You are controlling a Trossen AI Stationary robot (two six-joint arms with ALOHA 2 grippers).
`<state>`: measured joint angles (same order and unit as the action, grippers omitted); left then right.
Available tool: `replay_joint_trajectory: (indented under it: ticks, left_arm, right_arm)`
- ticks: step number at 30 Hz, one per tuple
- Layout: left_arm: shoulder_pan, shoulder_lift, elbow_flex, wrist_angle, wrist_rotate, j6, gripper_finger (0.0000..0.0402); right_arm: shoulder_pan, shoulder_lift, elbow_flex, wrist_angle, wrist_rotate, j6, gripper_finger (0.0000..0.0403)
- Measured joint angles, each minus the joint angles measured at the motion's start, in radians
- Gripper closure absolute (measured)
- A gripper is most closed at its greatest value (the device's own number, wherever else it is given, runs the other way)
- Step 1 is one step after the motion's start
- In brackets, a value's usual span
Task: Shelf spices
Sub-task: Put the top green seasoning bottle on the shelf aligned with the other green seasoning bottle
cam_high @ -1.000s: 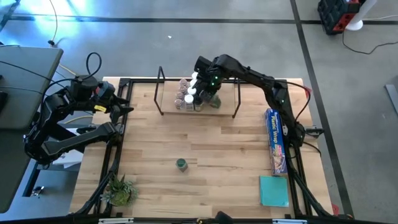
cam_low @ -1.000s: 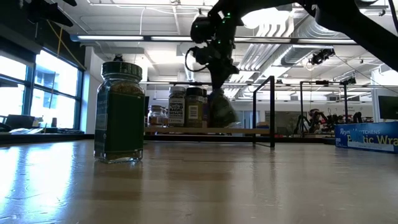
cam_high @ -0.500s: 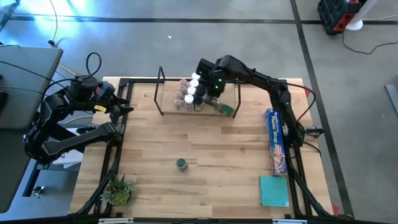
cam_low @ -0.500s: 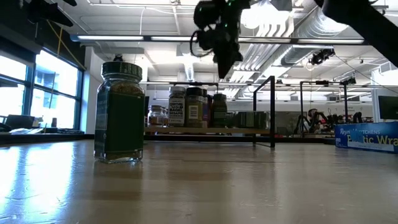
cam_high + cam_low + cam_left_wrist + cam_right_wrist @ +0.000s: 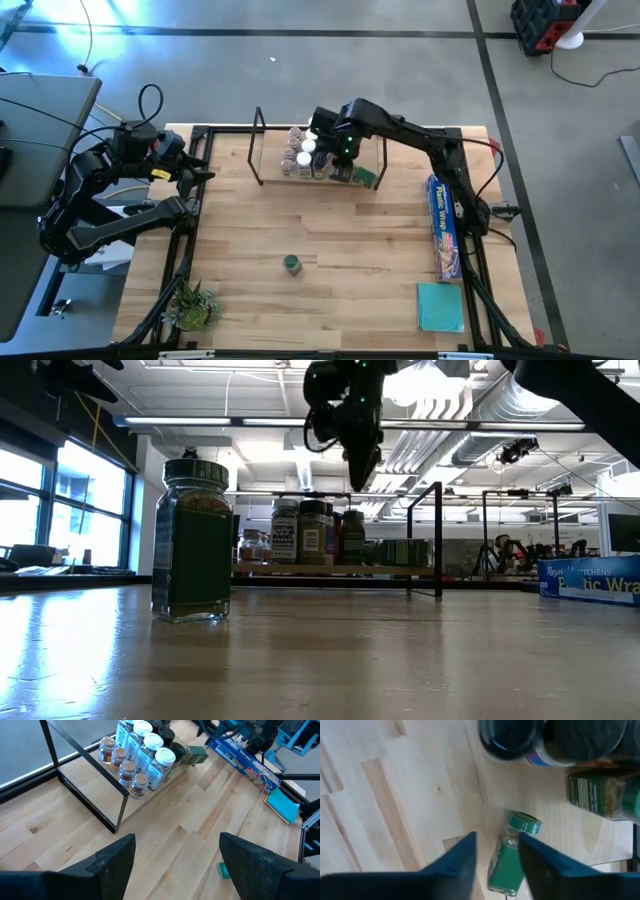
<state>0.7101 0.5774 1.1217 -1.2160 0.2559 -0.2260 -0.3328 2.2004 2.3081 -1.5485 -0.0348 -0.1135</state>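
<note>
At the shelf's [image 5: 372, 150] right end our right gripper [image 5: 496, 851] hung parted above a toppled green-capped jar [image 5: 510, 852], gripping nothing. We judged it could roll off. Our left gripper [image 5: 175, 862] waited wide open, empty, at the table's left edge.

The wooden table [image 5: 330, 225] carries the shelf [image 5: 318, 178], one spice jar [image 5: 291, 264], a plant [image 5: 193, 305].

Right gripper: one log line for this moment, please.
right gripper: open, above shelf | green-capped jar: fallen, on its side | left gripper: open, waiting
</note>
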Motion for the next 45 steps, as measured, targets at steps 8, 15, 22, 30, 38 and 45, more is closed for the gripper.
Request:
replay_joint_trajectory:
  ticks: [8,15,22,30,38,45]
  left_arm:
    - [0.0,0.0,0.0,0.0,0.0,0.001,0.0119]
    - [0.0,0.0,0.0,0.001,-0.001,0.002,0.0119]
    - [0.0,0.0,0.0,0.002,-0.002,0.002,0.0119]
    - [0.0,0.0,0.0,0.002,-0.002,0.009,0.0119]
    - [0.0,0.0,0.0,0.002,-0.007,0.021,0.0119]
    - [0.0,0.0,0.0,0.002,-0.009,0.053,0.0119]
  right_arm:
    - [-0.021,0.054,0.0,-0.023,0.047,-0.02,0.0129]
    - [-0.034,0.09,0.0,-0.02,0.07,-0.043,0.0133]
    - [-0.034,0.085,0.0,-0.023,0.081,-0.047,0.0137]
    - [-0.025,-0.049,0.0,-0.002,-0.012,-0.007,0.0145]
    - [0.126,-0.228,0.002,0.103,0.185,0.1,0.0153]
    - [0.056,-0.223,-0.306,0.2,0.073,0.098,0.0154]
